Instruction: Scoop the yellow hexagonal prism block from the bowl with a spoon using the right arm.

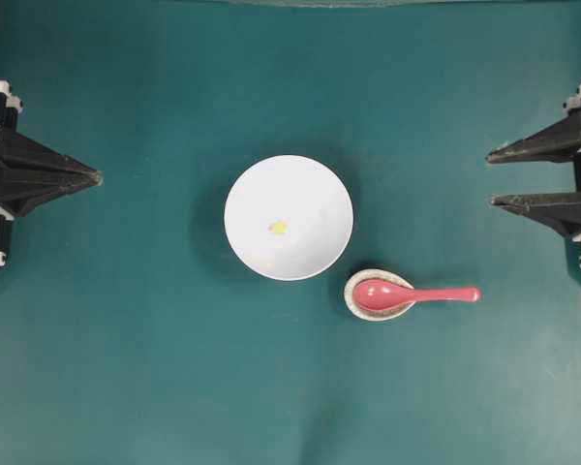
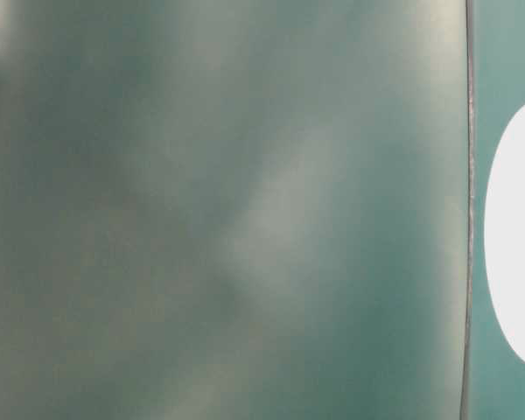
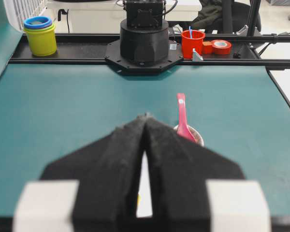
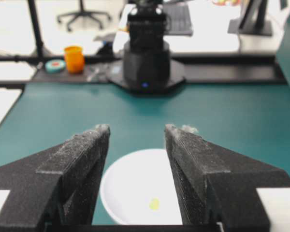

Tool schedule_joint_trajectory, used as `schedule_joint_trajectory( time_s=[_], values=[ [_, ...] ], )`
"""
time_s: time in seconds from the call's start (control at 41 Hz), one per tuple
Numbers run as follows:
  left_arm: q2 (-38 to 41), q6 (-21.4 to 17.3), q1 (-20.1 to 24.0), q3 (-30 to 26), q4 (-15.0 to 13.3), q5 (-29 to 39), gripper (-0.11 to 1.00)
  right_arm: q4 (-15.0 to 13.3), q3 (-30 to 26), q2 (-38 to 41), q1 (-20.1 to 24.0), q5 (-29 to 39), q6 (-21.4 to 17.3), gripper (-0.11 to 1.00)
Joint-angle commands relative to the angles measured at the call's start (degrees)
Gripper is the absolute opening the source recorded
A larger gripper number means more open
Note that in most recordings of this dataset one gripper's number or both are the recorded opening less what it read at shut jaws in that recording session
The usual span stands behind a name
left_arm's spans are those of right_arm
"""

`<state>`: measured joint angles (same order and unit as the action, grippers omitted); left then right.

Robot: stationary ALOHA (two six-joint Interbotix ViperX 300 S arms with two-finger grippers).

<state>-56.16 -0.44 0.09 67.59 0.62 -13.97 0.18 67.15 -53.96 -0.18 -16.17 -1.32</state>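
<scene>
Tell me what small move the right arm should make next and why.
Probably reach the open right gripper toward the spoon handle: the spoon lies untouched on its rest, while the yellow block sits in the bowl.

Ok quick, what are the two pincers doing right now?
Left pincer: closed, holding nothing.
Right pincer: open, holding nothing.

Lighting's even and bright from overhead, soft shadows under my bowl (image 1: 289, 218). The table-level view is basically a blurry teal smear with blown-out white at right. In the left wrist view the near fingers look soft, in the right one the far background.
</scene>
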Motion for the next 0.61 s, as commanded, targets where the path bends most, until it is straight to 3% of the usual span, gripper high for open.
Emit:
schedule_joint_trajectory(
  time_s=[0.0, 0.317, 0.586],
  values=[
    [0.26, -0.09, -0.09, -1.58, 0.09, -0.26, -0.01, 0.09, -0.97, 1.05, -0.09, -0.26, -0.09, 0.55],
    [0.26, -0.09, -0.09, -1.49, 0.09, -0.26, -0.01, 0.62, -0.53, 3.52, 0.00, -0.26, -2.11, 0.55],
    [0.26, -0.18, -0.09, -1.49, 0.18, 0.35, -0.01, 0.70, 0.26, 12.04, 0.44, -3.08, -4.83, 0.55]
  ],
)
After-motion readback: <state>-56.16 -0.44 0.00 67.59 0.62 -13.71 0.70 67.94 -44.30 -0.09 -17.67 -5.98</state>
